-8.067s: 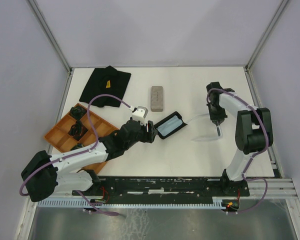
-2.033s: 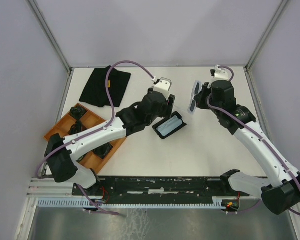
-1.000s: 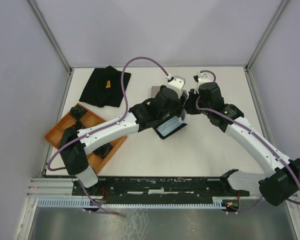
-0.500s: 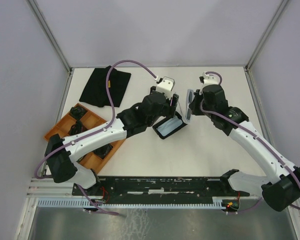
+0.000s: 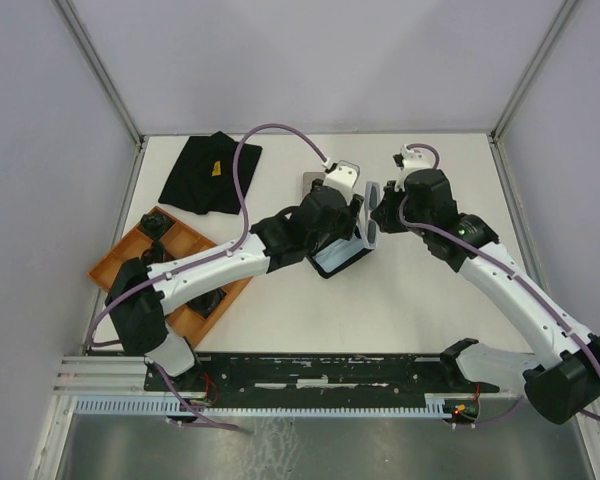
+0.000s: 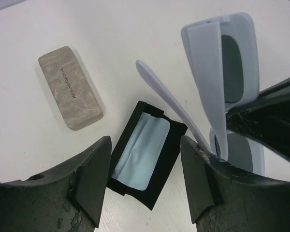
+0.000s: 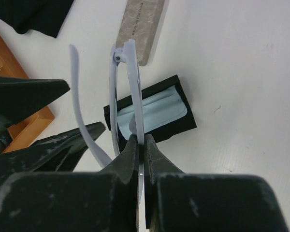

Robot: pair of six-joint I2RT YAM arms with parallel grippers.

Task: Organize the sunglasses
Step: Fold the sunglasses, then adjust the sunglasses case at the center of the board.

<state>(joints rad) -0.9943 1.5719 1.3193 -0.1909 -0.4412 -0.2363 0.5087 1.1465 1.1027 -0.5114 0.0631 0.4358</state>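
The pale lavender sunglasses (image 5: 369, 203) hang in the air above the table's middle, held edge-on. My right gripper (image 7: 140, 141) is shut on their front frame (image 7: 130, 82). One temple (image 6: 171, 104) swings out loose and reaches down to my left gripper's right finger (image 6: 203, 183). The left gripper (image 6: 146, 181) is open right beside the glasses, and I see only the table and the case between its pads. Below lies an open black case (image 6: 171, 145) lined with a light blue cloth (image 6: 142, 150). I cannot make out the black-framed pair.
A shut grey case (image 5: 311, 183) lies just behind the grippers. A black cloth (image 5: 210, 170) is at the back left. The orange tray (image 5: 132, 252) with dark items in its compartments sits at the left edge. The two arms meet closely over the open case.
My left gripper has swung right and closed in on the held glasses, narrowing a little. The right gripper has kept its grip and shifted slightly left.
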